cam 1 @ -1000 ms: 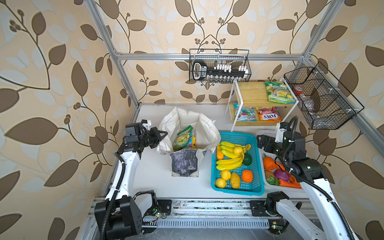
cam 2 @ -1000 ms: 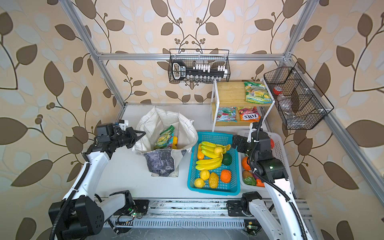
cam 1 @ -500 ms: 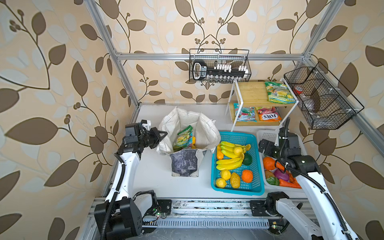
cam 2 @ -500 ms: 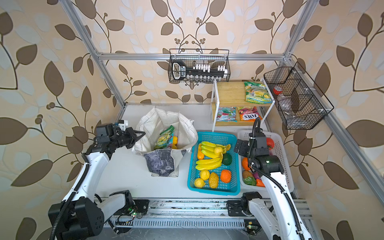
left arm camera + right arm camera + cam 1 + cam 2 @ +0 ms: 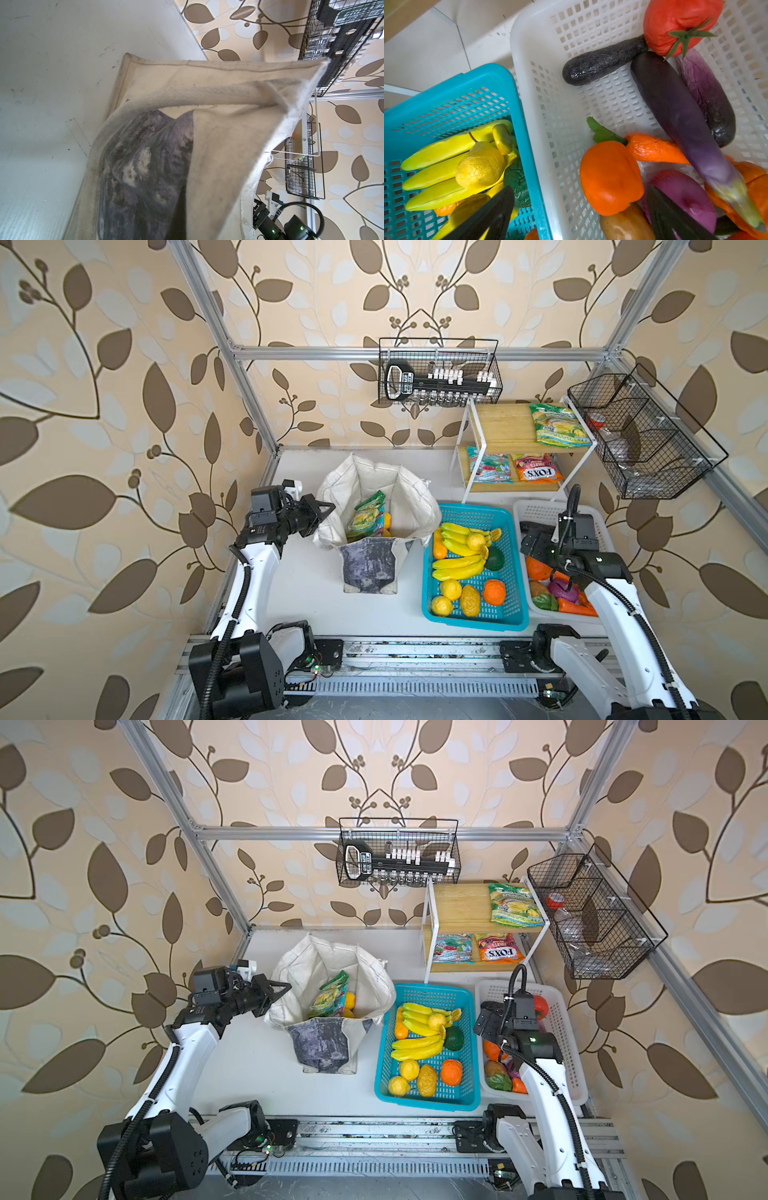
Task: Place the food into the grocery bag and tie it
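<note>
1. Left tool (image 5: 322,509) is closed on the left rim of the off-white fabric grocery bag with grey print panels (image 5: 374,481), which stands open on the white surface (image 5: 299,593).
2. Right tool (image 5: 580,189) is spread wide and empty above the orange toy bell pepper (image 5: 608,176) in the white plastic lattice basket (image 5: 571,104).
3. Bag fabric hides the left tool's tips in its wrist view.
4. A green sweet packet (image 5: 368,516) sits inside the bag; the blue plastic lattice basket (image 5: 473,619) stands between the bag and the white basket.

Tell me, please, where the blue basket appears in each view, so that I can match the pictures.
A top view: blue basket right of centre, between bag and white basket.
A top view: blue basket in the same spot, between bag and white basket.
Left wrist: not in it; the bag fills the middle of the picture.
Right wrist: blue basket, holding bananas, alongside the white basket.
Shared landmark: the white basket.
</note>
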Tool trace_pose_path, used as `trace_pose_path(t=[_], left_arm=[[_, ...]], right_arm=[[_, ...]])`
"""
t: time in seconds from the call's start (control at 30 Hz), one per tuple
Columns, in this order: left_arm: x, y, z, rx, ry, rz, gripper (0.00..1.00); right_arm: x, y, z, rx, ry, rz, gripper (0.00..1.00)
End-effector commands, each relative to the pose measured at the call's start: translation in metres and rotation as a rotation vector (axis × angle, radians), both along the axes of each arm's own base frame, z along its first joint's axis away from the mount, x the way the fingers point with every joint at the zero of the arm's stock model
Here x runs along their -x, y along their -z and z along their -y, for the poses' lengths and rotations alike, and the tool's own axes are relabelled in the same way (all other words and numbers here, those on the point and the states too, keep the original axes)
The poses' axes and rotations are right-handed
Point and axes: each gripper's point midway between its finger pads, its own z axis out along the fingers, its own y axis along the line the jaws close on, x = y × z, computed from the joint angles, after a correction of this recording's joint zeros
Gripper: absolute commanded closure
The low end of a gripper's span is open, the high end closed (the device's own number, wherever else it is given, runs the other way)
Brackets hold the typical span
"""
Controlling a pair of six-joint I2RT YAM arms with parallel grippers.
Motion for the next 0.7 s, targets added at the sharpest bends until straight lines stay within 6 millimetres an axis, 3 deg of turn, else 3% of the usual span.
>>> trace_pose_path(t=[0.0,0.17,0.27,0.43,0.67], left_arm=[[0.001,-0.010,0.004,0.019,0.023,0.046,1.00],[0.001,-0.012,0.004,0.026,0.020,0.053,1.00],[0.001,-0.012,0.006,0.040,0.026,0.052,1.00],[0.000,-0.014,0.008,0.070,0.032,0.058,1.00],[0.000,-0.013,0.008,0.065,0.028,0.053,1.00]], right_arm=[[-0.001,0.012,0.002,-0.027,0.020,-0.018,0.00],[-0.007,0.017,0.017,-0.065,0.069,-0.003,0.08],[-0.004,0.008,0.026,-0.050,0.109,0.043,0.11],[-0.001,0.019,0.021,-0.087,0.107,-0.008,0.18],[0.001,0.030,0.022,-0.088,0.122,-0.045,0.19]])
